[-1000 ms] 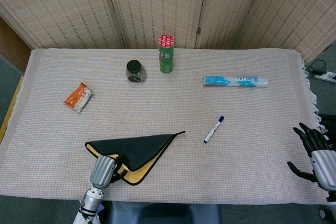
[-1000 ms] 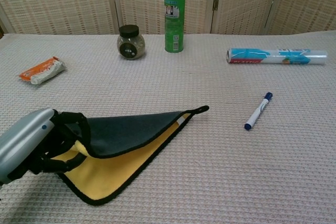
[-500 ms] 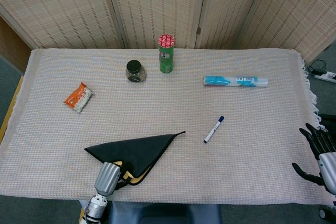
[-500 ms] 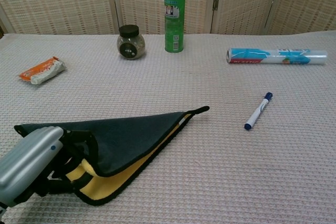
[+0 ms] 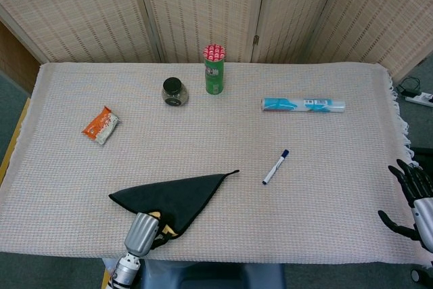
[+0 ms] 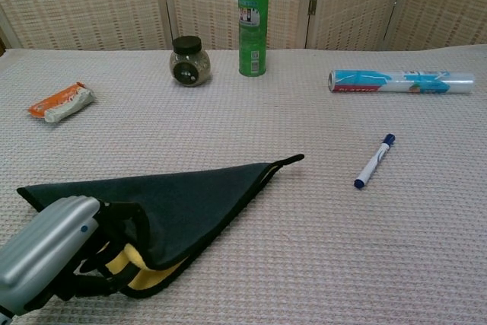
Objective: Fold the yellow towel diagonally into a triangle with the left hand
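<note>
The left hand's (image 6: 72,260) dark fingers (image 6: 114,222) curl around the near corner of the yellow towel (image 6: 175,203), gripping the doubled edge. The towel lies near the table's front edge, folded into a dark triangle, yellow showing only beside the hand. It looks light, limp and non-slippery; corners offer the best hold. The right hand (image 5: 414,197) hangs off the table's right edge, fingers spread, holding nothing.

The left hand (image 5: 150,229) holds the near corner of the yellow towel (image 5: 177,192), folded into a dark triangle. The right hand (image 5: 414,197) hangs at the table's right edge, fingers apart.
</note>
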Robot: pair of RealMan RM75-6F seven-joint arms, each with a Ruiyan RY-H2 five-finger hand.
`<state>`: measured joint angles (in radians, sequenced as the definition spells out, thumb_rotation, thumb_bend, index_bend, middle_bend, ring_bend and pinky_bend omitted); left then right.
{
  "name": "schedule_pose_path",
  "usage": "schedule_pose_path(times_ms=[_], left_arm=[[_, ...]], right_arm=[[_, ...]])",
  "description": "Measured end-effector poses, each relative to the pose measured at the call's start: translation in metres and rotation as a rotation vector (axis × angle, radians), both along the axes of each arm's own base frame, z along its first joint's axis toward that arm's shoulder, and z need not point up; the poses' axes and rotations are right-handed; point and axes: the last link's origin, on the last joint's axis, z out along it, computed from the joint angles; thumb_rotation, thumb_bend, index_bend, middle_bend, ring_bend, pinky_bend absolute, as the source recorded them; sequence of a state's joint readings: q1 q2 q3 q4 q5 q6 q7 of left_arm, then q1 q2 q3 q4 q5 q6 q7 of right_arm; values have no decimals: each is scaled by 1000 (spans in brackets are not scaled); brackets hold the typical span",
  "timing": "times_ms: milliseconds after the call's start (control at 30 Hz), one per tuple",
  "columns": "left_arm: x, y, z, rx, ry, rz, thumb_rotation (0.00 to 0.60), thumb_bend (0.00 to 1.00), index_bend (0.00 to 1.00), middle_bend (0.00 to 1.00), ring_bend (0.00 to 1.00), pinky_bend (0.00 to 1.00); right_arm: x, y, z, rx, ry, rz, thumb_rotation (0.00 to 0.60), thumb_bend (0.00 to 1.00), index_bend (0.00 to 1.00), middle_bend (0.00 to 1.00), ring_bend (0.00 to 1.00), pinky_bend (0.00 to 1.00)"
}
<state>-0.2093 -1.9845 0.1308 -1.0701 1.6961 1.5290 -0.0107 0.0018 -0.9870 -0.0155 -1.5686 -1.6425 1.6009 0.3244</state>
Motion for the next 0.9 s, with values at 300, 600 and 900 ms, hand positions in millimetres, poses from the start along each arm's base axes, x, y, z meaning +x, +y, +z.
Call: schedule_pose_path(times_ms=[300, 600, 900], left_arm=[[3, -3, 4, -5, -22, -29, 600, 490, 261, 1000, 1000, 1000], [7, -11, 8, -17, -6, -55, 600, 489, 261, 1000, 1000, 1000], [1, -20, 13, -63, 44, -40, 600, 484, 269, 1000, 1000, 1000]], right_arm=[[0, 0, 1, -8, 1, -2, 600, 335, 0, 0, 0, 0], [1, 1, 1, -14, 2, 2, 600, 335, 0, 0, 0, 0], [2, 3, 1, -19, 4, 5, 600, 335, 0, 0, 0, 0]])
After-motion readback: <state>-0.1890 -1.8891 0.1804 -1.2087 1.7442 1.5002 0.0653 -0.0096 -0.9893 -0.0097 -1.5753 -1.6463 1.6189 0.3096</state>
